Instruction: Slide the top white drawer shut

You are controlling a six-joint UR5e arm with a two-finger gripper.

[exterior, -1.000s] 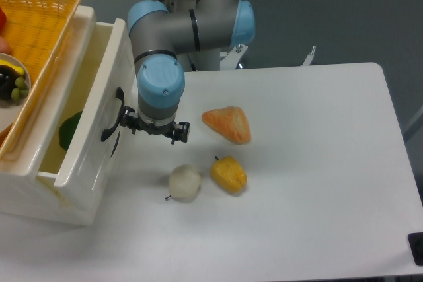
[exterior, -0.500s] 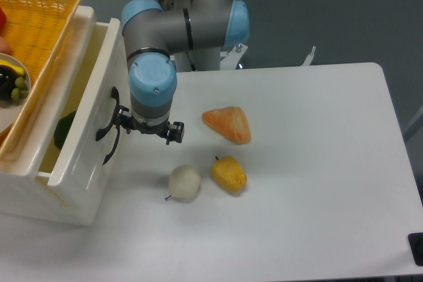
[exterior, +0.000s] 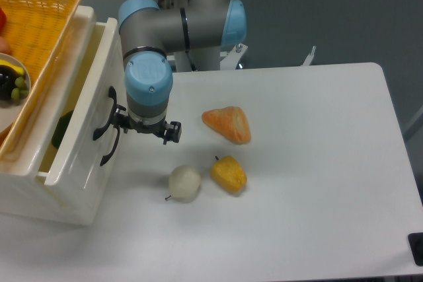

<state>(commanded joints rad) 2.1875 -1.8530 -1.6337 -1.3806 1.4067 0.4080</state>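
- The top white drawer sits at the left side of the table, part way out of its white cabinet, with a narrow gap showing behind its front panel.
- A curved black handle is fixed to the drawer front, facing the middle of the table.
- Inside the open gap something dark green lies in the drawer; only a small part of it shows.
- The gripper hangs straight down from the arm's blue-capped wrist, right against the drawer front at the height of the handle.
- From above, the jaws can be seen spread wide, but I cannot tell whether they touch the handle or only the panel beside it.
- A yellow woven basket rests on top of the cabinet, above the drawer, holding a plate with dark and green bits at the left edge.
- On the table, just to the right of the gripper, lies an orange wedge-shaped piece.
- Nearer the front edge a white round piece with a small stem and a yellow piece sit just beside each other, apart from the drawer.
- The arm reaches in from the far side of the table, its grey tubes and blue joints bent over toward the drawer.
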